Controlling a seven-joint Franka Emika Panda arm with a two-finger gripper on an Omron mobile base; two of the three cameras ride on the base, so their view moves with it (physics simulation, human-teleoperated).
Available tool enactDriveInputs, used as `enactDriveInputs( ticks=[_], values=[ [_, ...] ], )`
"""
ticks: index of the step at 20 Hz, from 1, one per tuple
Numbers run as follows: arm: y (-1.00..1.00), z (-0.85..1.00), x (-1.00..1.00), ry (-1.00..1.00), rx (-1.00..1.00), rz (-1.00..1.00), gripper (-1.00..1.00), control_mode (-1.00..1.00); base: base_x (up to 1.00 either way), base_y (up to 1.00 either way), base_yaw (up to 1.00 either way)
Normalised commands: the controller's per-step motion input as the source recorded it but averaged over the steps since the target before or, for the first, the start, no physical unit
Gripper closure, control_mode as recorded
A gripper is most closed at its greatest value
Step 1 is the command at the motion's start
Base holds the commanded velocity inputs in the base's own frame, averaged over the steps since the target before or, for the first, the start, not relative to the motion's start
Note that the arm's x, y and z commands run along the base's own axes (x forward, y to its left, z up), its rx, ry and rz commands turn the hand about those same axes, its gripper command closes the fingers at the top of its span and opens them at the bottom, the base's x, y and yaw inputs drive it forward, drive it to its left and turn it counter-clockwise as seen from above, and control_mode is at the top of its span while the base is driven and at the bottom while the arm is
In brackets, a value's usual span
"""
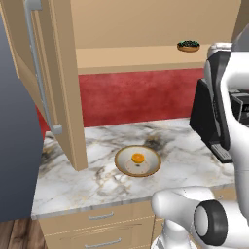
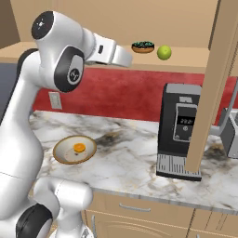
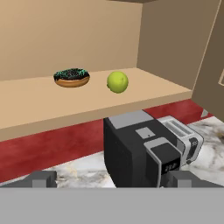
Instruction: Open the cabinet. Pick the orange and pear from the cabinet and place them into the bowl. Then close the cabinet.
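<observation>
Desk: marbled, carrying the bowl (image 1: pixel 137 161).
Done: cabinet (image 1: pixel 53 73) doors stand open; orange (image 1: pixel 138 158) lies in the bowl.
Left: pear (image 3: pixel 117 82) on the cabinet shelf beside a dark donut (image 3: pixel 71 77); closing the doors.
Gripper: (image 3: pixel 111 180) jaws apart, empty, facing the pear.
Hidden: fingertips' lower parts, behind the gripper body.

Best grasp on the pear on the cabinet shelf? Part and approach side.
Grip the pear across its widest middle, coming in level from the cabinet's open front. It sits free on the shelf, round, with the small dark donut apart on one side and the side wall well off on the other, so open jaws likely fit.
</observation>
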Motion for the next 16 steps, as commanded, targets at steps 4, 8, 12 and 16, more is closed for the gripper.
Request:
enactDriveInputs(
  ticks=[4, 8, 12, 16],
  values=[
    [-0.23, 0.0, 0.08, -0.01, 0.0, 0.0, -1.0, -1.0, 0.0, 0.0, 0.0],
    [-0.39, 0.0, 0.22, -0.02, 0.0, 0.0, -1.0, -1.0, 0.0, 0.0, 0.0],
    [-0.35, 0.0, 0.38, -0.02, 0.0, 0.0, -1.0, -1.0, 0.0, 0.0, 0.0],
    [-0.3, 0.0, 0.54, 0.0, 0.0, 0.02, -1.0, -1.0, 0.0, 0.0, 0.0]
  ],
)
